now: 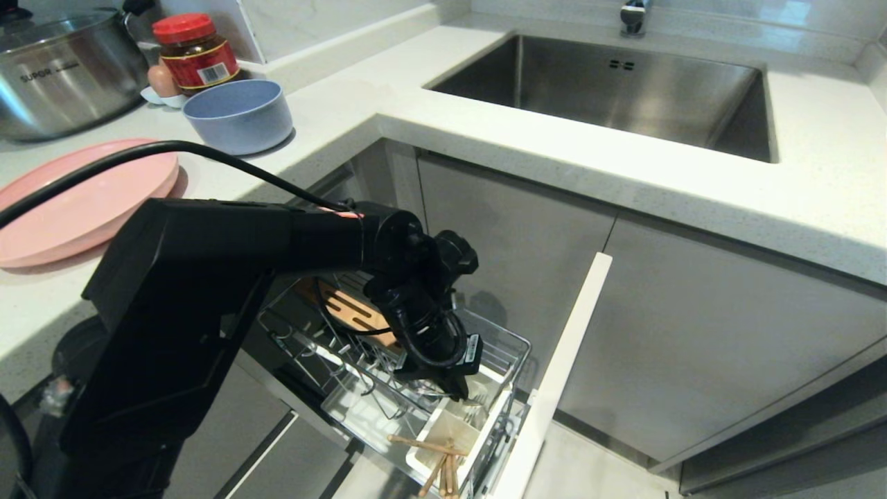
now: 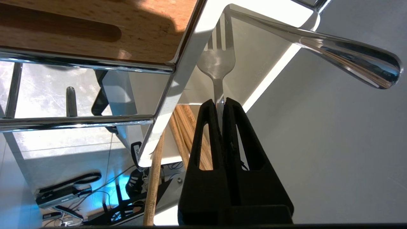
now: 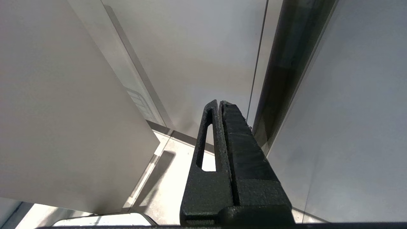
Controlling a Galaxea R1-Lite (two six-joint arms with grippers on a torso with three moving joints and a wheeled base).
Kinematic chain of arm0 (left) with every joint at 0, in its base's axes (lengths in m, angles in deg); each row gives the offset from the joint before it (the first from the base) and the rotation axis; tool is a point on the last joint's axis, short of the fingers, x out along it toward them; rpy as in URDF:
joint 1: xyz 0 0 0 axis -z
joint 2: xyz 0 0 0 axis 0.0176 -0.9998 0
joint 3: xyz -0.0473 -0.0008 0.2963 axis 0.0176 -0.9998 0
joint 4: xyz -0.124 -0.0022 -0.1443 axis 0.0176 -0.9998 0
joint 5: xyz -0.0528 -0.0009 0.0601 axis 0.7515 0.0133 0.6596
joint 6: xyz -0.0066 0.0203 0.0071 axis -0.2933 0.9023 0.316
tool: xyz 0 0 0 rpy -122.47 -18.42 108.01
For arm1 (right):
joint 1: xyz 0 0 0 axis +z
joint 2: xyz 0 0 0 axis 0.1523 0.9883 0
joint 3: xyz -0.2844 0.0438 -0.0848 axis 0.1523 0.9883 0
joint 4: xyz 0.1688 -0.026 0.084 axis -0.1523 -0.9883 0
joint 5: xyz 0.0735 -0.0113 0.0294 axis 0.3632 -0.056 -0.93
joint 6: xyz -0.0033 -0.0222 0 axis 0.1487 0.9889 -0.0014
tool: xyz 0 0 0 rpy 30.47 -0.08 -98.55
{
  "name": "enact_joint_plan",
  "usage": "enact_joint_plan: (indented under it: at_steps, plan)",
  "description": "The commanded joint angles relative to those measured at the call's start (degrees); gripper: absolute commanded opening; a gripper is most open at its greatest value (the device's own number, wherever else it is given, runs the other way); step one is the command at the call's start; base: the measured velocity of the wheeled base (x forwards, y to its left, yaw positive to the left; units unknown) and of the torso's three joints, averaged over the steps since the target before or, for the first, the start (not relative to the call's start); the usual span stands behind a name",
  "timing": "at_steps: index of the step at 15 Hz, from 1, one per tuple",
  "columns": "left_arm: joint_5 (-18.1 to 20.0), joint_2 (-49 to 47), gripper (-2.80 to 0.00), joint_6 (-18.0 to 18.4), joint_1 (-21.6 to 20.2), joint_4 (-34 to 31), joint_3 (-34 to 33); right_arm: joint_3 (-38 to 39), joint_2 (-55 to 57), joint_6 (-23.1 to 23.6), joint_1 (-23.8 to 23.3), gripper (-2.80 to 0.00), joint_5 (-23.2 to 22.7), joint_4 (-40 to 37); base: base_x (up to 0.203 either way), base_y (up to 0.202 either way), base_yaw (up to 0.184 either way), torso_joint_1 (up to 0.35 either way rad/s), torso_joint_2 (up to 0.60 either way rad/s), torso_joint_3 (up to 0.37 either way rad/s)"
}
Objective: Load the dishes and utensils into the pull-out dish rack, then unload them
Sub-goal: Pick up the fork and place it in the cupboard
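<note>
You see the fork [image 2: 217,65] in brushed, satiny metal, and beside it a second handle [image 2: 346,60] polished to a mirror gloss. The dish rack [image 1: 502,346] is glossy chrome wire carrying a slotted board [image 2: 95,28] of matt, fine-grained wood, and its utensil cup [image 2: 254,47] looks like smooth white plastic. The chopsticks [image 1: 436,461] are pale bare wood. The left hand [image 2: 221,101] is black, rough-grained plastic, as is the right hand [image 3: 220,103]. On the bench [image 1: 485,132], a speckled, stone-like white surface, the pink plate [image 1: 76,201] and blue bowl [image 1: 239,114] look matt. The sink [image 1: 624,97] is brushed steel.
</note>
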Motion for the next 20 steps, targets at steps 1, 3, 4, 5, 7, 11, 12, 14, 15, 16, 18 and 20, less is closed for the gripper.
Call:
enact_joint_plan:
  at_steps: [1, 3, 4, 5, 7, 11, 12, 14, 15, 16, 18, 20]
  plan:
    - [0.07, 0.04, -2.8, -0.17, -0.01, -0.22, -0.01, 0.0, -0.13, -0.03, 0.0, -2.8, 0.01, 0.02, 0.0, 0.0, 0.0, 0.0, 0.0, 0.0]
    - [-0.02, 0.04, -2.8, -0.17, -0.01, -0.31, -0.01, 0.0, -0.13, -0.03, 0.0, -2.8, 0.01, 0.02, 0.0, 0.0, 0.0, 0.0, 0.0, 0.0]
    - [-0.02, 0.04, -2.8, 0.01, -0.01, -0.31, -0.01, 0.0, -0.18, -0.03, 0.0, -2.8, 0.01, 0.02, 0.0, 0.0, 0.0, 0.0, 0.0, 0.0]
    - [-0.11, 0.05, -2.8, 0.01, -0.01, -0.3, -0.01, 0.0, -0.13, -0.03, 0.0, -2.8, 0.01, 0.02, 0.0, 0.0, 0.0, 0.0, 0.0, 0.0]
    - [-0.11, 0.04, 0.0, 0.01, -0.01, 0.16, 0.08, 0.0, -0.13, -0.03, 0.0, -2.8, -0.01, 0.02, 0.0, 0.0, 0.0, 0.0, 0.0, 0.0]
    - [-0.11, 0.22, 0.0, 0.01, -0.01, 0.39, 0.17, 0.0, -0.13, -0.03, 0.0, -2.8, 0.01, 0.02, 0.0, 0.0, 0.0, 0.0, 0.0, 0.0]
    - [-0.11, 0.33, 0.0, 0.01, -0.01, 0.39, 0.17, 0.0, -0.13, -0.03, 0.0, -2.8, 0.01, 0.02, 0.0, 0.0, 0.0, 0.0, 0.0, 0.0]
    - [-0.17, 0.82, 0.0, 0.01, -0.01, 0.39, 0.17, 0.0, -0.13, -0.03, 0.0, -2.8, 0.01, 0.02, 0.0, 0.0, 0.0, 0.0, 0.0, 0.0]
    - [-0.3, 1.46, 0.0, 0.01, -0.01, 0.39, 0.17, 0.0, -0.13, -0.03, 0.0, -2.8, 0.01, 0.02, 0.0, 0.0, 0.0, 0.0, 0.0, 0.0]
    - [-0.76, 1.97, 0.0, 0.0, -0.01, 0.39, 0.17, 0.0, -0.13, -0.03, 0.0, -2.8, 0.0, 0.02, 0.0, 0.0, 0.0, 0.0, 0.0, 0.0]
    - [-2.61, 4.21, 0.0, -0.13, -0.01, 0.33, 0.09, 0.0, -0.13, -0.03, 0.0, -2.8, 0.01, 0.02, 0.0, 0.0, 0.0, 0.0, 0.0, 0.0]
    - [-4.14, 6.33, 0.0, -0.42, -0.01, 0.11, 0.04, 0.0, -0.13, -0.03, 0.0, -2.8, 0.01, 0.02, 0.0, 0.0, 0.0, 0.0, 0.0, 0.0]
